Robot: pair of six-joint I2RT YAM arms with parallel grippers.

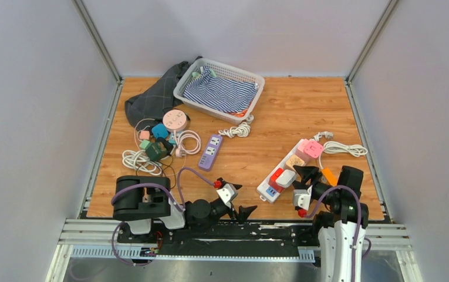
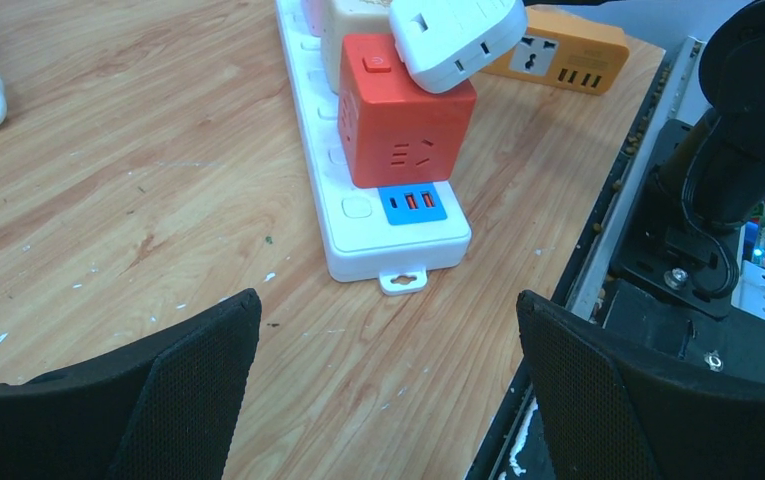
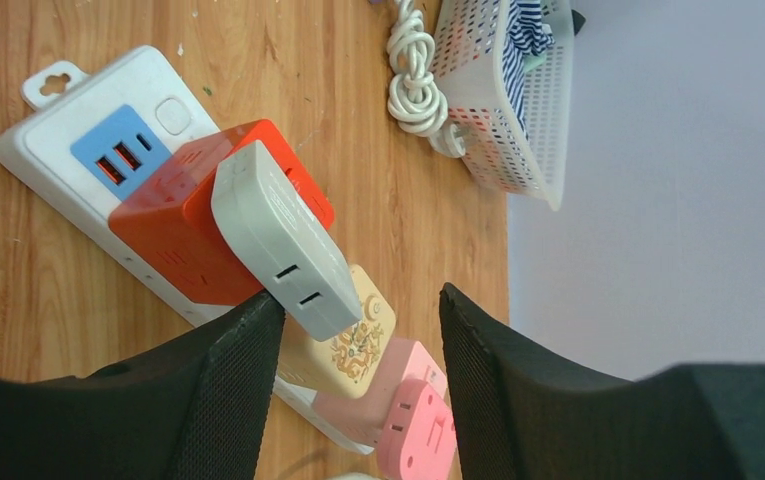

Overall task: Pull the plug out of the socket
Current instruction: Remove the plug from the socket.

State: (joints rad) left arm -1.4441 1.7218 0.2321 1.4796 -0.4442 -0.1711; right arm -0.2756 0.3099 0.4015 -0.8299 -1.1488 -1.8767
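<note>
White plug (image 3: 283,245) sits on the red cube (image 3: 173,240), on the strip (image 3: 38,150).
My right gripper (image 3: 360,300) straddles it, half open, not gripping; my left gripper (image 2: 388,300) gapes wide, empty.

Wooden table (image 1: 286,123) — power strip (image 2: 408,248) | basket (image 1: 233,69) | purple strip (image 1: 210,151) | cable coil (image 1: 345,148)

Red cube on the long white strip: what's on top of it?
A white adapter sits on the red cube, tilted to one side. Its pins are covered, so how deep they go cannot be seen.
</note>
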